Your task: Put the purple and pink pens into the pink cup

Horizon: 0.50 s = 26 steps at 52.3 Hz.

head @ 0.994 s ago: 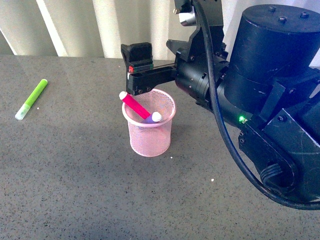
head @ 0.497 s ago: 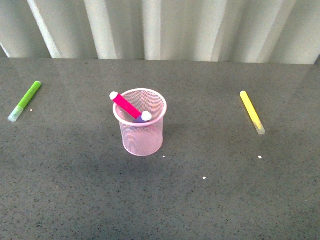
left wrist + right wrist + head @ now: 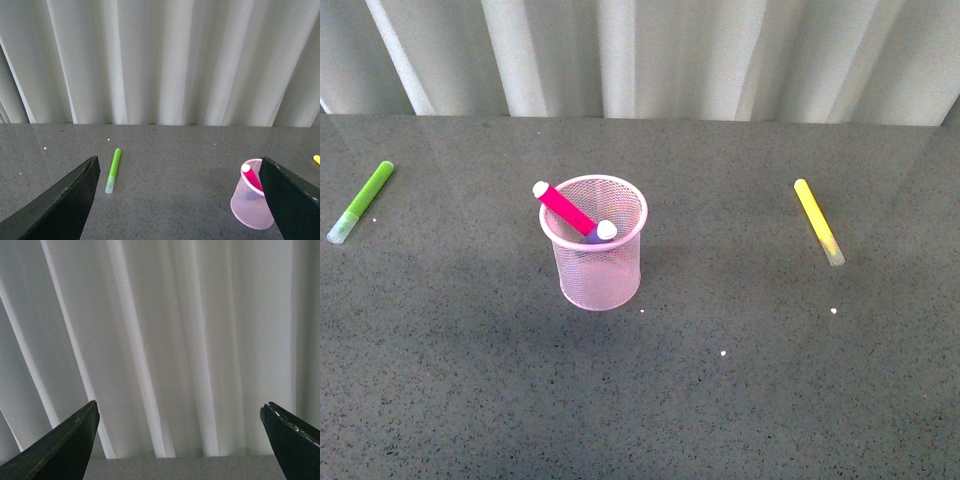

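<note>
Even, soft daylight is diffused through the pale curtain (image 3: pixel 165 340), which is rendered bright but not blown out. The grey table (image 3: pixel 770 400) is moderately lit; a faint sheen is seen along its far edge. Only a weak, blurred shadow is cast beside the pink cup (image 3: pixel 595 250) — toward the camera's left. Slight grain is visible; the wrist views' dark finger edges are left soft.

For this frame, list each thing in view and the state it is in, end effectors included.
pink pen: in the cup, leaning, cap end over the rim
purple pen: in the cup, mostly hidden
pink cup: upright on the table
green marker: lying flat, apart from the cup
yellow marker: lying flat, apart from the cup
left end effector: open, empty
right end effector: open, empty
</note>
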Tool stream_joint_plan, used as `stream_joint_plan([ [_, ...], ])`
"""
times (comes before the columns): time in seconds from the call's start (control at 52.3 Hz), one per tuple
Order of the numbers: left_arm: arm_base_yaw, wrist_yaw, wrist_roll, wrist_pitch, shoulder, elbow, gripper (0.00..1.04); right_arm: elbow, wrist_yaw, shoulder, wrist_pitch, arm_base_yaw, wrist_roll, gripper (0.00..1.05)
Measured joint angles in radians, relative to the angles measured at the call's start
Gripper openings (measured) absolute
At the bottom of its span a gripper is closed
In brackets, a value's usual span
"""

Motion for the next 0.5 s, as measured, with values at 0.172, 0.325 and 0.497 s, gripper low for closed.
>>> stream_joint_plan([
  [0.172, 0.000, 0.001, 0.000, 0.000, 0.000, 0.000, 0.98, 0.021, 0.138, -0.066, -0.259, 0.019, -0.105, 0.84],
  [0.325, 0.000, 0.000, 0.000, 0.000, 0.000, 0.000, 0.98, -0.044, 0.239, -0.167, -0.405, 0.086, -0.219, 0.55],
  [0.497, 0.000, 0.000, 0.000, 0.000, 0.000, 0.000, 0.98, -0.117, 0.243, -0.260, -0.435, 0.093, -0.241, 0.23],
])
